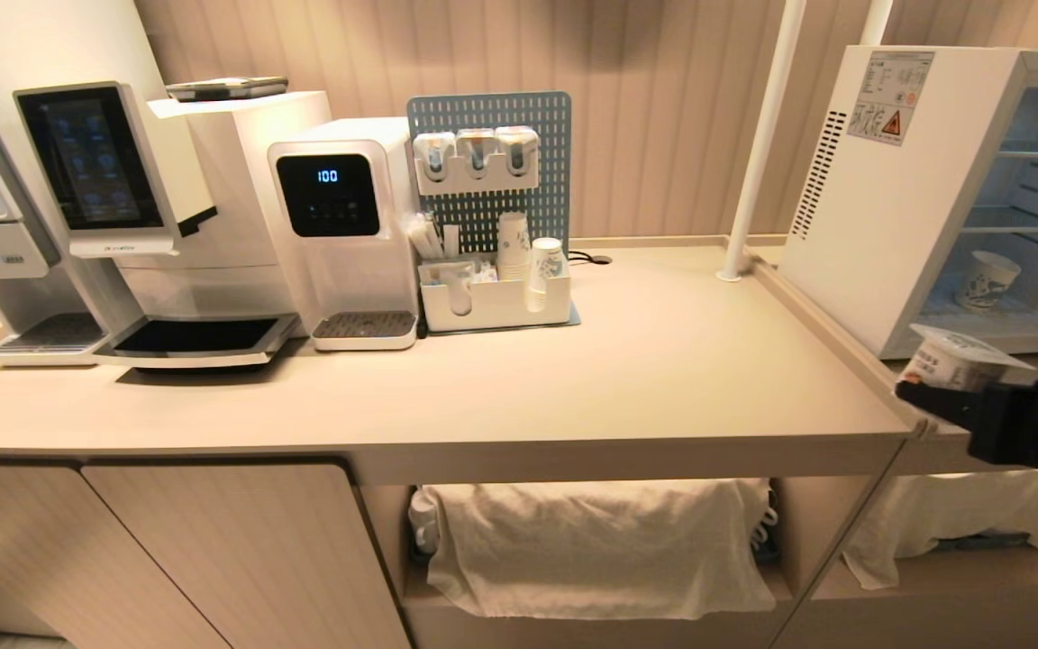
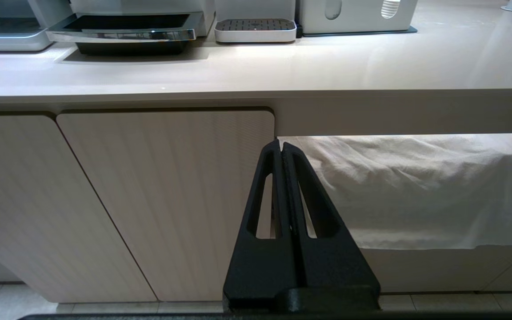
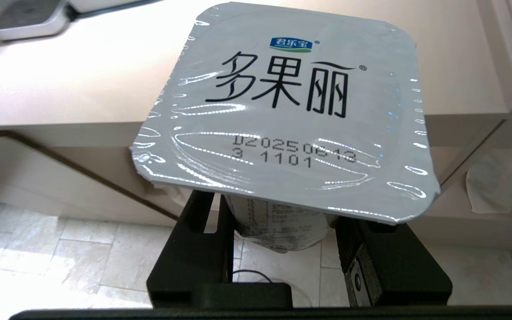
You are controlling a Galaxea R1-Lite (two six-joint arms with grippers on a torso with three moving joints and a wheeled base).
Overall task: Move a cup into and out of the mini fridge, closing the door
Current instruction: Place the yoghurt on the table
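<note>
While the right gripper (image 3: pixel 278 231) has its jaws clamped low on the foil-lidded yogurt pot (image 3: pixel 282 111), left jaws together, it could tip out near the mini fridge (image 1: pixel 897 207).

the mini fridge (image 1: pixel 897 207), a white box with side vents and a warning sticker, stands at the right end of the table, its inside exposed. the cup (image 1: pixel 986 280), white with a blue-green pattern, stands upright on its floor.
</note>
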